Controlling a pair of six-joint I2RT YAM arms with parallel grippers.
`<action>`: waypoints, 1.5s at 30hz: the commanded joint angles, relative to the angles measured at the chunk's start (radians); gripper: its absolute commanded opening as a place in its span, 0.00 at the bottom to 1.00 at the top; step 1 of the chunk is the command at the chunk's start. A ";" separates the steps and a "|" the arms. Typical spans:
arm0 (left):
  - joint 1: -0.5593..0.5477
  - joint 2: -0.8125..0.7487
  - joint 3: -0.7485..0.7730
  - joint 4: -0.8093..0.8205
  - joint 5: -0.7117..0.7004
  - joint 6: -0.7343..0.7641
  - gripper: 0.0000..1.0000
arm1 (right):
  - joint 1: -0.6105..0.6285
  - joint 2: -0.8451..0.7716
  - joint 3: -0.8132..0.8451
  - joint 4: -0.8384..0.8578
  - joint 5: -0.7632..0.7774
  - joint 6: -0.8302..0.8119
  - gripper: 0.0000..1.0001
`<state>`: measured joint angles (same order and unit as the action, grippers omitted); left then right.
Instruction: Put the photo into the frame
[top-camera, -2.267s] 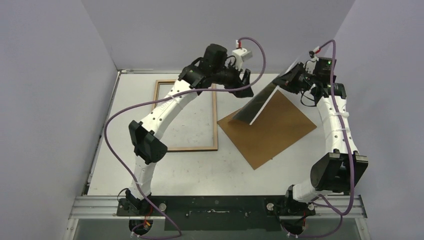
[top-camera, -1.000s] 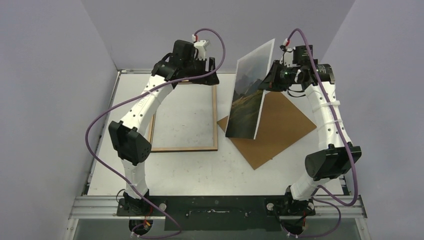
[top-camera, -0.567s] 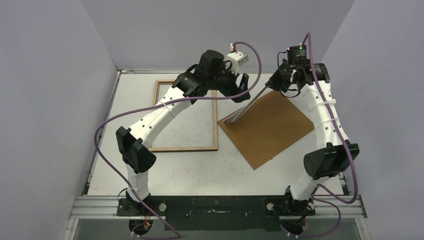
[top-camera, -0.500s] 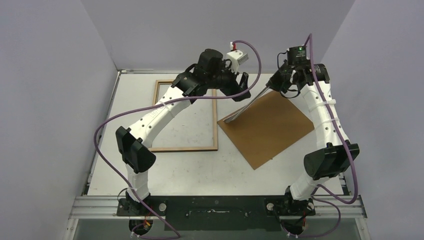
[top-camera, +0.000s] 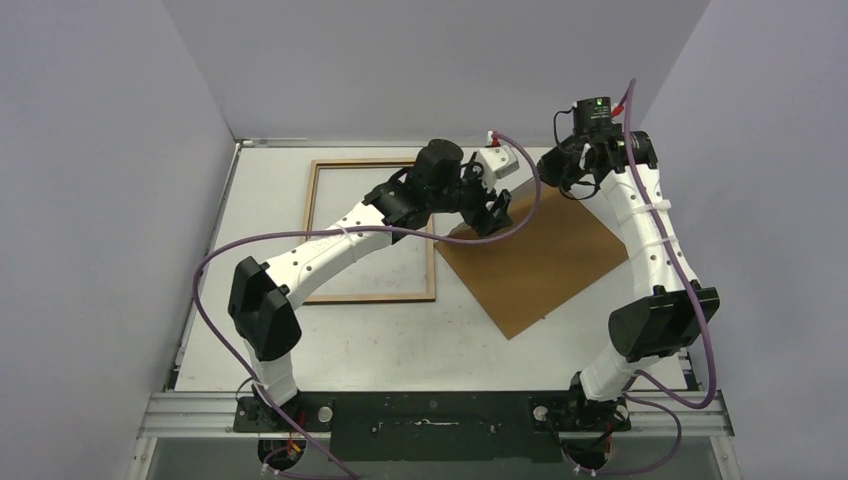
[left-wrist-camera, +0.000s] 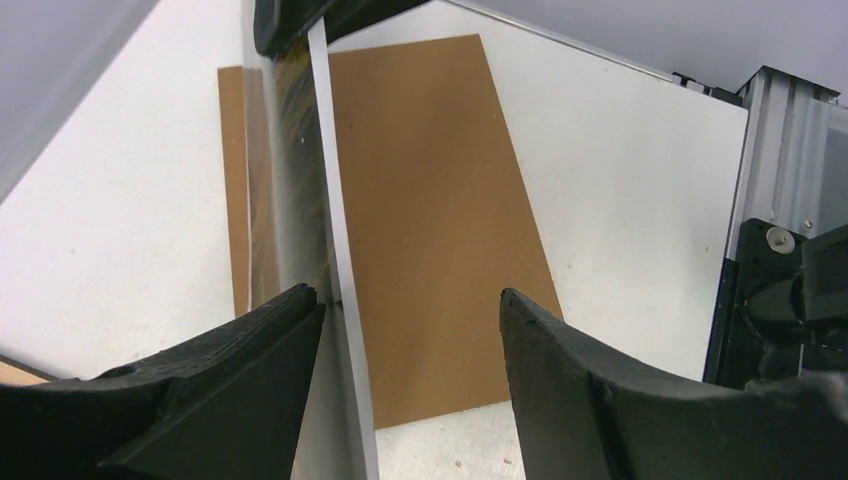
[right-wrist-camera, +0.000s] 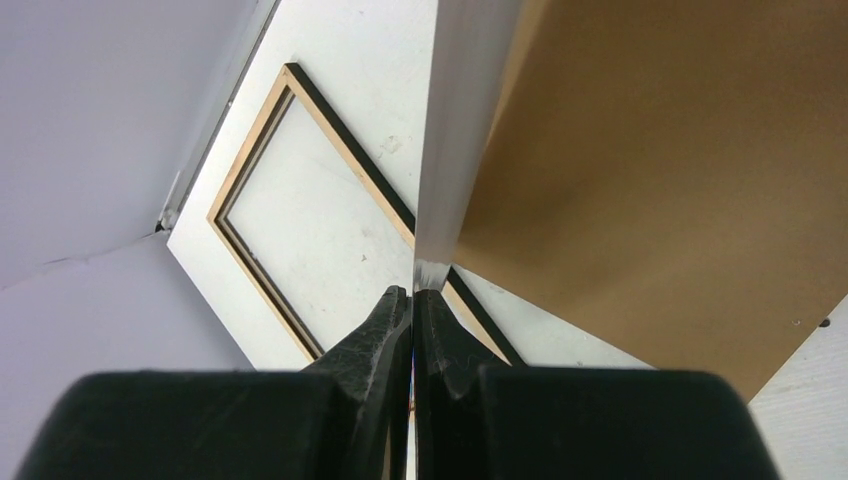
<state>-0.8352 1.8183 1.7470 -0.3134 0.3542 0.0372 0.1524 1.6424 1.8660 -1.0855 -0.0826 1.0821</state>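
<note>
The left gripper (left-wrist-camera: 410, 310) has swung toward the front, now flat off to its side, fingers spread astride the edge-on photo (left-wrist-camera: 327, 150) which the right gripper (right-wrist-camera: 412, 292) clamps, so a handover looks close.

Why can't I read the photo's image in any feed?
Left wrist: the photo is nearly edge-on inside the open left gripper, its gloss only streaky sheen. Right wrist: close to the lens, a soft grey blur above the shut right gripper. Top external: edge-on, largely behind the left gripper.
</note>
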 joint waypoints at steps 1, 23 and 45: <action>-0.013 -0.060 0.035 0.082 -0.048 0.069 0.61 | 0.006 -0.059 -0.011 0.004 0.028 0.044 0.00; -0.087 0.062 0.180 -0.182 -0.355 0.210 0.38 | 0.008 -0.080 -0.053 0.010 0.011 0.067 0.00; -0.042 0.101 0.355 -0.360 -0.284 0.121 0.00 | -0.061 -0.123 -0.134 0.220 -0.116 0.006 0.76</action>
<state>-0.9123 1.9324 2.0327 -0.6632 0.0113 0.2131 0.1379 1.6009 1.7596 -1.0019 -0.1574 1.1141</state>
